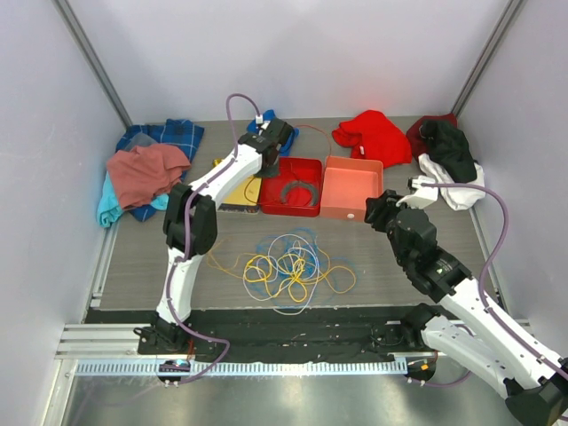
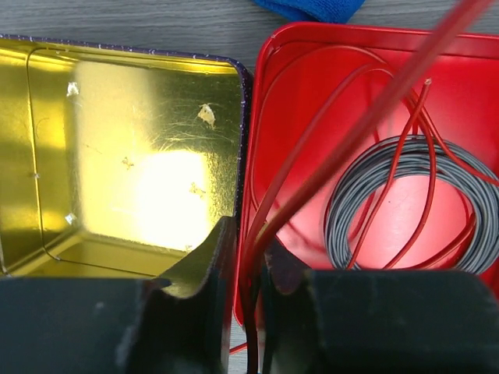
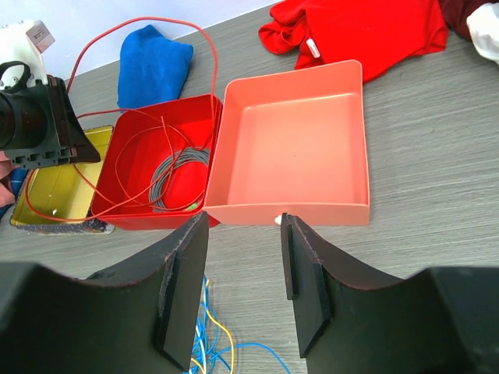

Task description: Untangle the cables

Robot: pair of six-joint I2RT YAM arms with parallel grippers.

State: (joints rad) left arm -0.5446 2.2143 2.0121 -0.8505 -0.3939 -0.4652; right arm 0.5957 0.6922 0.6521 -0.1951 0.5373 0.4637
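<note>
Top view, cable tangle (image 1: pixel 288 266): yellow, blue, white and orange strands, knotted on the table at 6 o'clock of the red tray (image 1: pixel 311 169).
Top view, progress: judged early. One strand separated, the knot left to undo.
Left wrist, left gripper (image 2: pixel 249 261): clamped on the red cable (image 2: pixel 374 109), running off to 1 o'clock above the grey coil (image 2: pixel 343 202) in the tray. Gold tin (image 2: pixel 140 156) at 9 o'clock.
Right wrist, right gripper (image 3: pixel 238 288): jaws apart, holding nothing. Coral tray (image 3: pixel 292 140), bare inside, at 12 o'clock.
Writing: none readable. White tag on the red garment (image 3: pixel 366 31) too small to read.
</note>
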